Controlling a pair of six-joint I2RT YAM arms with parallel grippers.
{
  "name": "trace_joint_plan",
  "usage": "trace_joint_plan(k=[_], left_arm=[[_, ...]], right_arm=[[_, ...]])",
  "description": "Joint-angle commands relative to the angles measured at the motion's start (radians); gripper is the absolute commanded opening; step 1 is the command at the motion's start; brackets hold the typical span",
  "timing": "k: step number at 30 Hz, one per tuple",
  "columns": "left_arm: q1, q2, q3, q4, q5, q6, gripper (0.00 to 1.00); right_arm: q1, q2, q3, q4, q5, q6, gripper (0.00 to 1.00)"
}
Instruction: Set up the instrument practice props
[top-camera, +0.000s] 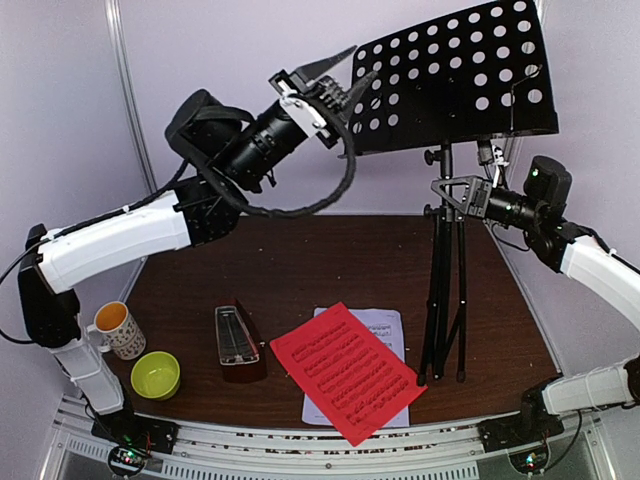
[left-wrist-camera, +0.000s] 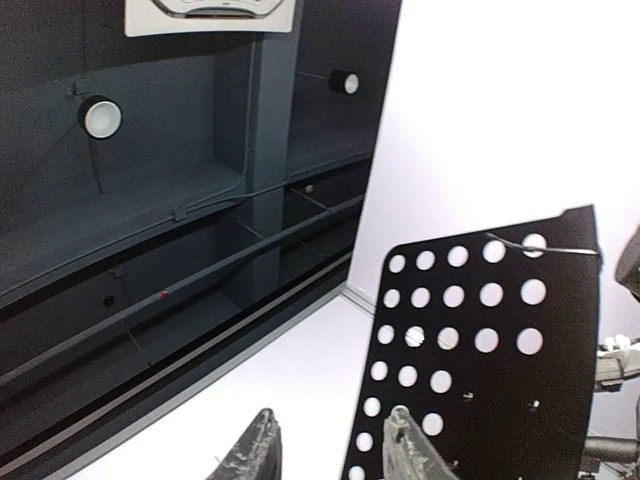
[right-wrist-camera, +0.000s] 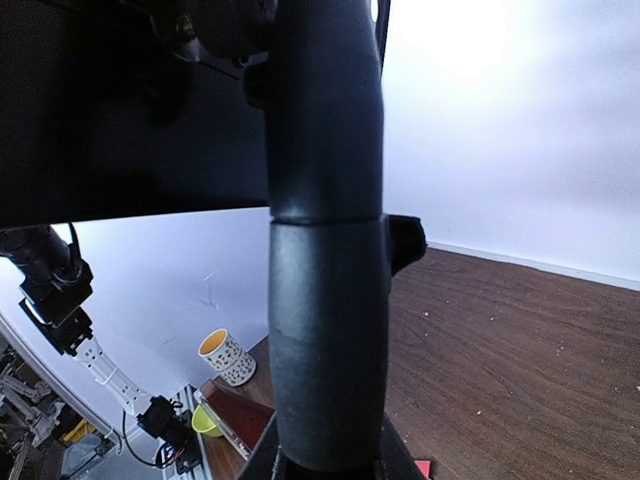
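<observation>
Top view: the music stand (top-camera: 440, 290) stands at the surface's (top-camera: 300, 250) right front. Its long axis is vertical. The desk (top-camera: 450, 80) runs left-right and faces the arms. Judged step: setting the desk angle. The next move calls for pulling the left gripper back.

Left wrist view: the left fingers (left-wrist-camera: 255, 455) are spread at the desk edge.

Right wrist view: the right fingers (right-wrist-camera: 258, 468) pinch the pole (right-wrist-camera: 320, 300).

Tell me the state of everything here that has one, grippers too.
Black perforated-desk tripod music stand: upright, desk tilted.
Red music sheet: flat, overlapping white sheet.
Dark-wood pyramid metronome: upright.
Patterned white mug: upright.
Yellow-green bowl: upright.
Left gripper: open.
Right gripper: shut on the stand.
</observation>
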Motion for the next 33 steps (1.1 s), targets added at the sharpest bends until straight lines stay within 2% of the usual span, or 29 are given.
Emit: trace_joint_plan(k=[1,9,12,16,18,22,26,33], left_arm=[[-0.005,-0.047,-0.065,0.098,-0.088,-0.052,0.39],[0.003,-0.131,-0.179,0.087,-0.277,-0.202,0.46],[0.018,-0.168,-0.211,0.016,-0.334,-0.306,0.58],[0.034,-0.198,-0.227,-0.121,-0.408,-0.445,0.83],[0.038,-0.203,-0.238,-0.182,-0.441,-0.498,0.89],[0.054,-0.213,-0.273,-0.287,-0.497,-0.640,0.93],[0.097,-0.212,-0.307,-0.398,-0.460,-0.833,0.98],[0.113,-0.114,-0.335,-0.528,-0.453,-1.040,0.98]], right_arm=[[-0.004,-0.057,0.064,0.301,0.114,0.020,0.00],[-0.004,-0.049,0.106,0.366,0.239,-0.009,0.00],[-0.003,-0.051,0.112,0.407,0.286,-0.012,0.00],[-0.003,-0.034,0.130,0.437,0.349,-0.013,0.00],[-0.002,-0.024,0.131,0.457,0.377,-0.014,0.00],[0.003,0.007,0.148,0.482,0.408,-0.022,0.00],[0.015,0.029,0.164,0.477,0.462,-0.054,0.00],[0.061,0.043,0.144,0.495,0.607,-0.092,0.00]])
